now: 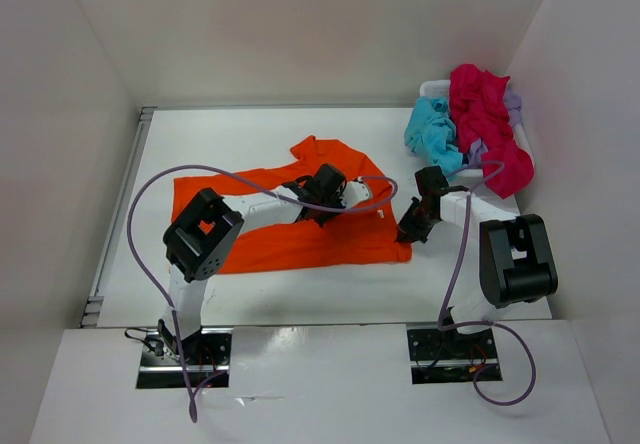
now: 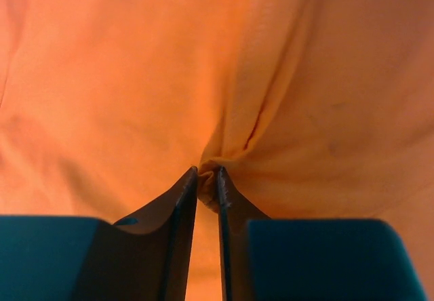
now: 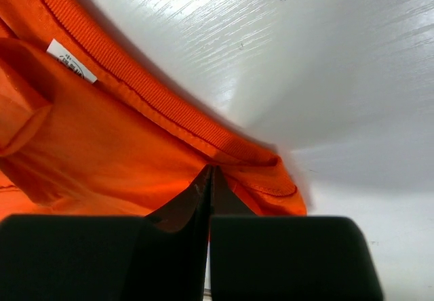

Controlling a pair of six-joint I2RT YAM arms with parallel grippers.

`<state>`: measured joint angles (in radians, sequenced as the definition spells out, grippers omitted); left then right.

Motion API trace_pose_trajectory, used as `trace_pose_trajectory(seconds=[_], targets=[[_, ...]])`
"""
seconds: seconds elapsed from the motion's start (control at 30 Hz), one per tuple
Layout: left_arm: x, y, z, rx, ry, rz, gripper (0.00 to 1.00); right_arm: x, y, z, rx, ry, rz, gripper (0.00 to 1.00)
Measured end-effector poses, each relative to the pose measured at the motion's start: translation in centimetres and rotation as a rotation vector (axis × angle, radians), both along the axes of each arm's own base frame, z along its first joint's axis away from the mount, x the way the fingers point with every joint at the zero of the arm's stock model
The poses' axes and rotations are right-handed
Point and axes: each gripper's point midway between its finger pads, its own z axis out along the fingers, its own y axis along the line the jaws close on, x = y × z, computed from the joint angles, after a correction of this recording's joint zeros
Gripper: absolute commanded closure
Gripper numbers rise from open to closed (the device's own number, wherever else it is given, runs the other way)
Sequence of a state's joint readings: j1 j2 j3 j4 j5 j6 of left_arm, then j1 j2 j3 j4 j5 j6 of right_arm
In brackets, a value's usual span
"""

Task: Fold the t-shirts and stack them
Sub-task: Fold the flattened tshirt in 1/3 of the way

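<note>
Four plain cloth t-shirts are waiting on my white table (image 1: 250, 129). A bright orange cloth t-shirt (image 1: 270, 244) is lying spread mid-table, its long axis running left to right. A turquoise blue shirt (image 1: 432, 132), a magenta-red shirt (image 1: 485, 114) and a pale lavender shirt (image 1: 513, 104) are sitting heaped in a white plastic mesh basket (image 1: 430, 88) at the far right corner.

The left gripper (image 2: 207, 174) is pinching a small pucker of orange cloth just right of the shirt's middle. The right gripper (image 3: 209, 171), jaws pressed together, is sitting at the shirt's near right corner against its stitched edge; I cannot tell whether cloth is caught.

I am judging the coming fold to run leftward from that corner, the right arm being nearer it. A small white sewn-in tag (image 3: 71, 60) is showing, its print too small to read.
</note>
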<state>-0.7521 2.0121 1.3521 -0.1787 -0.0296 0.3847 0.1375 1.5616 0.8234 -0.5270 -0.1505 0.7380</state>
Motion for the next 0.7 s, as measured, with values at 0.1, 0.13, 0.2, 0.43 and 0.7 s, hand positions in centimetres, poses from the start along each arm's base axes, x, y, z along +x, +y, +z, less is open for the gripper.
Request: trace_pose_trajectory(seconds=[0.1, 0.13, 0.2, 0.43, 0.7], targets=[[0.9, 1.0, 0.1, -0.005, -0.008, 0.084, 0.67, 0.0, -0.1, 0.0, -0.007, 0.000, -0.002, 1.00], [1.3, 1.4, 0.2, -0.006, -0.013, 0.114, 0.65, 0.0, -0.1, -0.1, -0.008, 0.000, -0.003, 1.00], [2.2, 2.3, 0.4, -0.008, -0.023, 0.169, 0.64, 0.0, -0.3, 0.0, -0.019, -0.005, -0.006, 1.00], [3.4, 3.7, 1.2, -0.017, -0.028, 0.257, 0.46, 1.7, -0.6, 3.5, -0.108, -0.106, 0.025, 0.75], [1.8, 6.4, 6.5, 0.009, -0.040, 0.265, 0.40, 1.4, -1.2, 5.7, -0.142, -0.127, -0.009, 0.18]])
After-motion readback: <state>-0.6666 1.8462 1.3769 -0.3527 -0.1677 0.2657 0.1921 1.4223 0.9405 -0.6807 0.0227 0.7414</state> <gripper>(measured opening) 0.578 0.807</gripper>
